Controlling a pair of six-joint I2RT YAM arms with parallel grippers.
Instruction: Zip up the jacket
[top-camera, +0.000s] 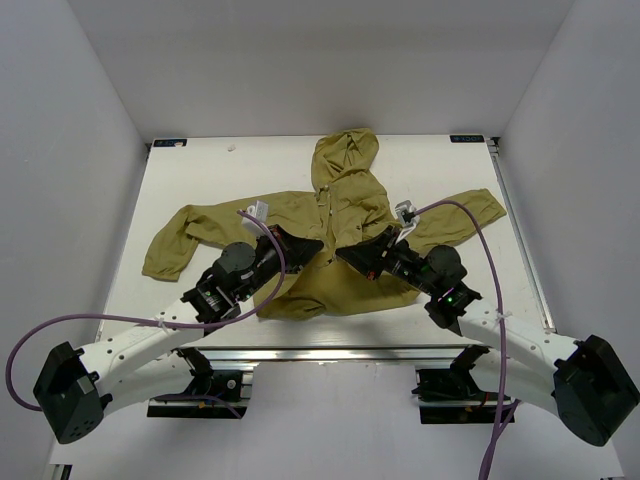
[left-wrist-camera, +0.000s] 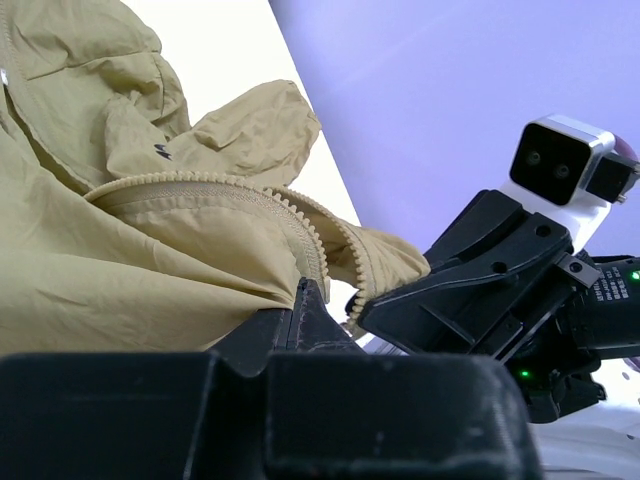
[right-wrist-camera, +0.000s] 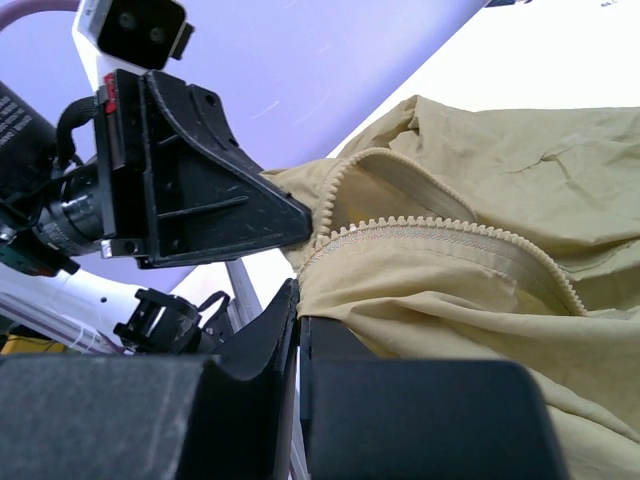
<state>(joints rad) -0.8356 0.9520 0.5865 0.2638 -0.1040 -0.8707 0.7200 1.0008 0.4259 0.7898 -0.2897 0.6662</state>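
Observation:
The olive jacket (top-camera: 350, 200) lies spread on the white table (top-camera: 210, 170), hood at the far end and sleeves out to either side. Its front is open in the lower part, and the light zipper teeth (left-wrist-camera: 200, 178) curve along both edges, also in the right wrist view (right-wrist-camera: 450, 225). My left gripper (top-camera: 315, 247) is shut on the jacket's left front edge near the zipper (left-wrist-camera: 303, 292). My right gripper (top-camera: 345, 257) is shut on the opposite front edge (right-wrist-camera: 298, 300). The two grippers face each other a short way apart, with the fabric lifted a little between them.
Grey walls enclose the table on the left, far and right sides. A metal rail (top-camera: 340, 352) runs along the near edge. Purple cables (top-camera: 270, 245) loop over both arms. The left sleeve (top-camera: 170, 245) and right sleeve (top-camera: 470, 215) lie flat beside the arms.

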